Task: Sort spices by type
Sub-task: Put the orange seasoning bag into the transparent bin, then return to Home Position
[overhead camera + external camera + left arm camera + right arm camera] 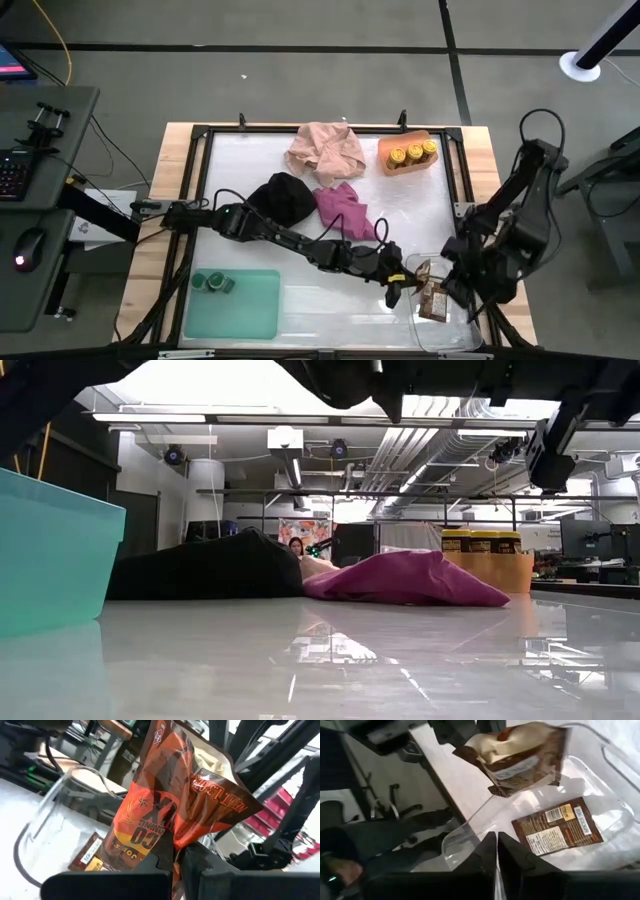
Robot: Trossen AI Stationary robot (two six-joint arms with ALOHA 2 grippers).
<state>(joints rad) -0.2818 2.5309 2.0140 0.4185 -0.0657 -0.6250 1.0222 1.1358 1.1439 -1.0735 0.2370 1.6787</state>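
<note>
While my left gripper (pixel 400 283) is clamped tight on the lower edge of an orange packet (pixel 165 805), I hold it upright over the clear tray (pixel 432 335) at the tabletop's five o'clock corner. A second brown packet (pixel 557 826) lies flat inside that tray. My right gripper (pixel 496 845) hangs just beside, at three o'clock of it, fingers pressed together and empty.

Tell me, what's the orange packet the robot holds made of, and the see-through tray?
The orange packet in the left gripper looks like glossy plastic or foil film: it crinkles and shines. The clear tray looks like hard transparent plastic, with glints along its rim.
</note>
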